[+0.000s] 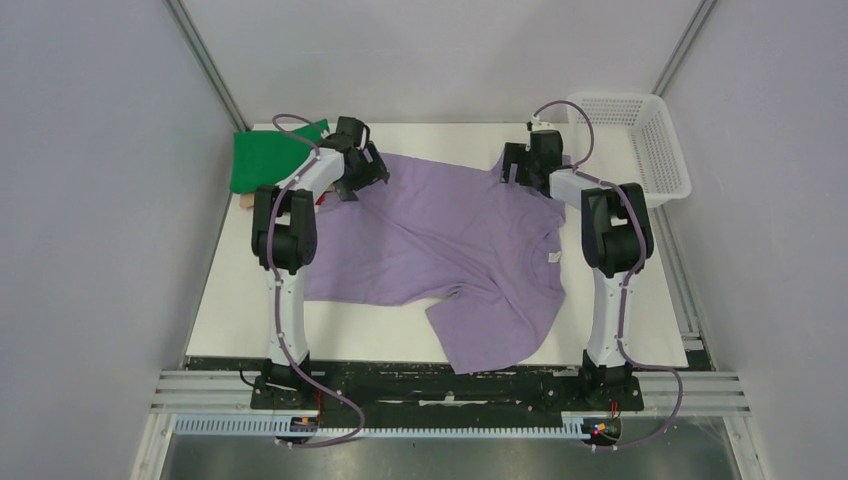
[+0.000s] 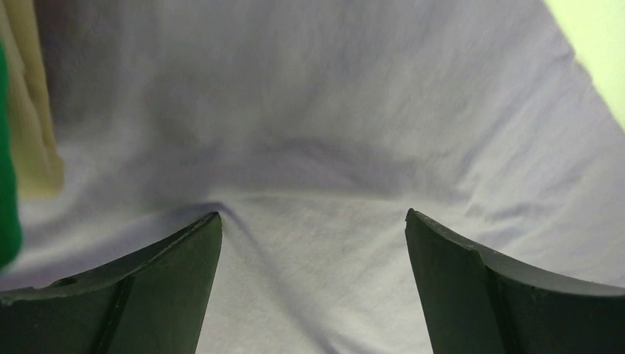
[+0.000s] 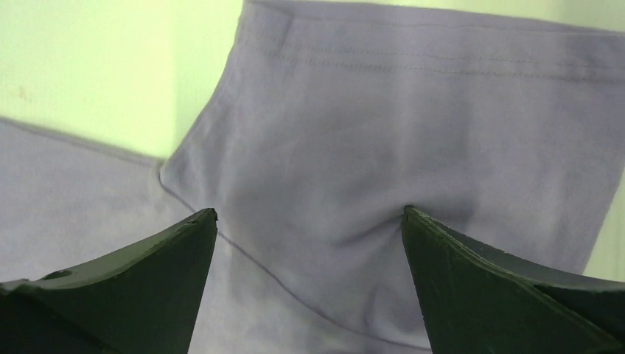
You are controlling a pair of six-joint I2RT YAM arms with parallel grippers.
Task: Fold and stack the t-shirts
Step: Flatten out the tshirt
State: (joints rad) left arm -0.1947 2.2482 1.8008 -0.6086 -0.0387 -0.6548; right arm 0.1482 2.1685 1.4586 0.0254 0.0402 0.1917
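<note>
Lavender cotton covers most of the white worktop (image 1: 230, 310) in the top view. The purple t-shirt (image 1: 440, 240) lies flat and sideways, its collar and white neck label (image 1: 553, 258) toward the right arm and one sleeve spilling toward the near edge. The left pincer (image 1: 360, 178) sits on the shirt's far left corner and the right pincer (image 1: 522, 165) on the far sleeve (image 1: 492, 185). I judge this placement sets up drawing the far edge over toward the near one. The folded green t-shirt (image 1: 262, 160) waits at the far left, probably marking the stack's spot, and the mesh basket (image 1: 640, 140) stands far right. In the left wrist view the pincer is released, its fingers (image 2: 184, 280) spread wide. Their tips press on purple cloth, which puckers at one tip, while green and the beige t-shirt (image 2: 29, 118) show at the left margin. The right wrist view shows the same: the pincer is spread and grips nothing, one tip dimpling the sleeve below its stitched hem.
</note>
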